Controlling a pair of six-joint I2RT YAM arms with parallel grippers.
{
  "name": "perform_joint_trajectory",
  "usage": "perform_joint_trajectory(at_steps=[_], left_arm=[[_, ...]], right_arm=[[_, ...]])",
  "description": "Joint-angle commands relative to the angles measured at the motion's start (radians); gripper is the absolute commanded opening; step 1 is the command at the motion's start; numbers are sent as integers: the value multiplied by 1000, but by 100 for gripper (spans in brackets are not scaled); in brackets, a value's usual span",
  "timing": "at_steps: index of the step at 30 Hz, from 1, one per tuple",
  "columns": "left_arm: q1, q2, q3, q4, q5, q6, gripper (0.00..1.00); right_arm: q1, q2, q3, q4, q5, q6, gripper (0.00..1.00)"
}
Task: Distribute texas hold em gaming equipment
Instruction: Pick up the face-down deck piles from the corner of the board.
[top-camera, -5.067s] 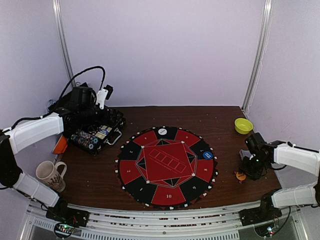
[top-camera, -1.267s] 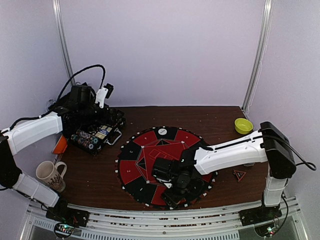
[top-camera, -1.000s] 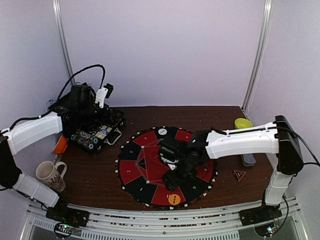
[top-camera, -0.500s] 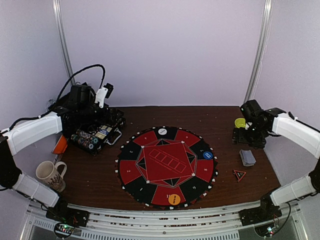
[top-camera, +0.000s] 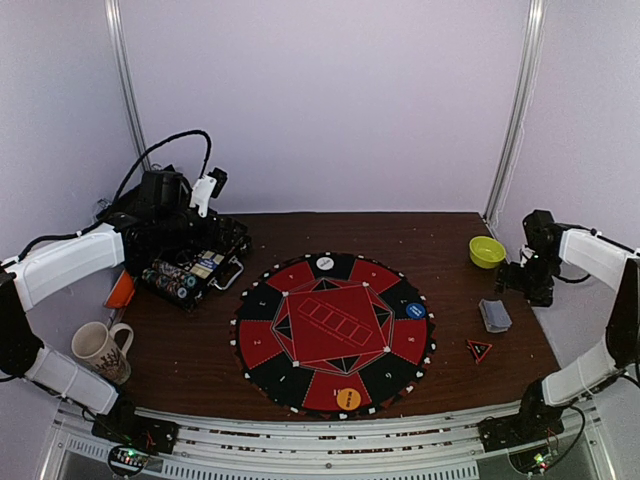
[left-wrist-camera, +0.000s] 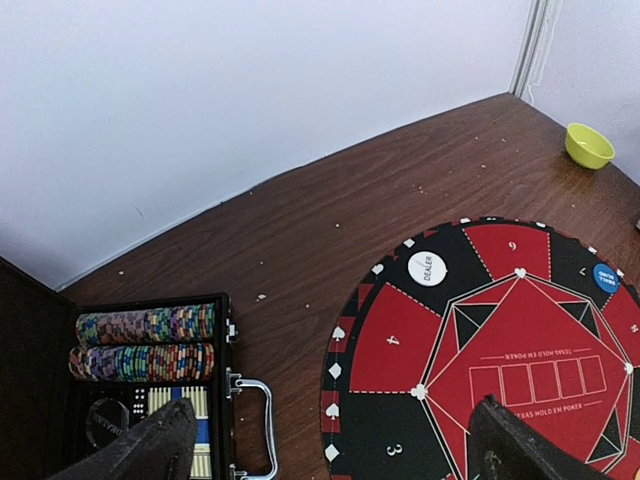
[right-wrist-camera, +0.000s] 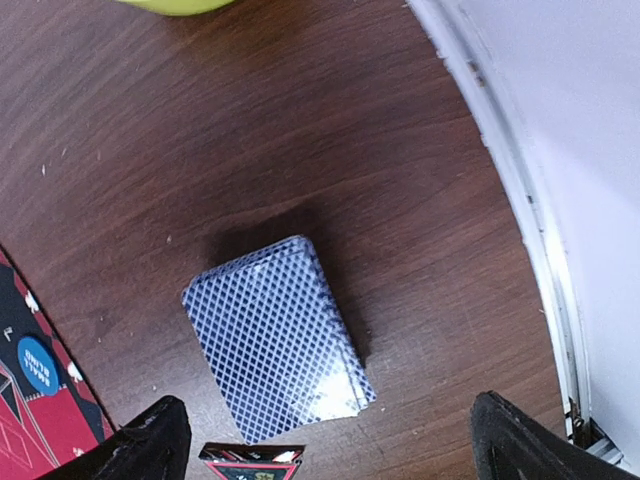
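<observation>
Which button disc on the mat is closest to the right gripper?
The blue disc, at the right of the mat; the white disc and orange disc lie farther left.

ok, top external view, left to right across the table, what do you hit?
White mug → open chip case → white dealer disc → orange disc → blue disc. Past that, yellow bowl, card deck and triangle marker overlap sideways, so unordered.
</observation>
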Motion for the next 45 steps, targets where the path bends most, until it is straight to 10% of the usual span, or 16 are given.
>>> perform_joint_trajectory(at_steps=[1,14,45], left_arm=[[4,-15,30,21,8,17,98],[5,-19,32,16,-4,33,98],[10,-20,27,18,2,41,98]], right_arm=[[-8,106,71,-67,-80,-121,97],[68,105,21,31,-40,-366,100],[64,369,95,-50,13,-312,97]])
